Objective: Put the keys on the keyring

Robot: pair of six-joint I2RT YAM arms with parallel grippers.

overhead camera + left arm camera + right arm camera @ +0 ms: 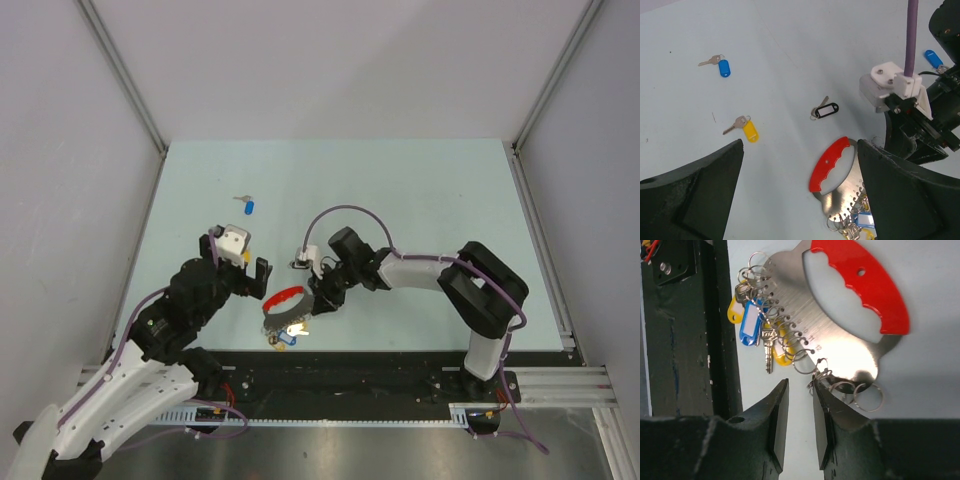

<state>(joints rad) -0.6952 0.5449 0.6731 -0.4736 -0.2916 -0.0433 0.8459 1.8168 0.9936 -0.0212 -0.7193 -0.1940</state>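
The keyring (pixel 832 164) is a silver plate with a thick red arc, lying flat near the table's front; it also shows in the top view (pixel 283 299) and the right wrist view (pixel 865 285). Several keys with blue and yellow tags (pixel 751 322) hang on its hooks. Loose keys lie apart: a blue one (pixel 722 66), a yellow one (pixel 747 129) and another blue one (pixel 933 58). My left gripper (pixel 800 187) is open wide above the keyring's left side, holding nothing. My right gripper (pixel 800 405) has a narrow empty gap, its right finger (pixel 832 405) against small loose rings.
A small black-rimmed oval tag (pixel 826 110) lies beyond the keyring. The loose blue key shows far back in the top view (pixel 248 205). The black front rail (pixel 350 375) runs just in front of the keyring. The right arm (pixel 420 270) reaches in from the right.
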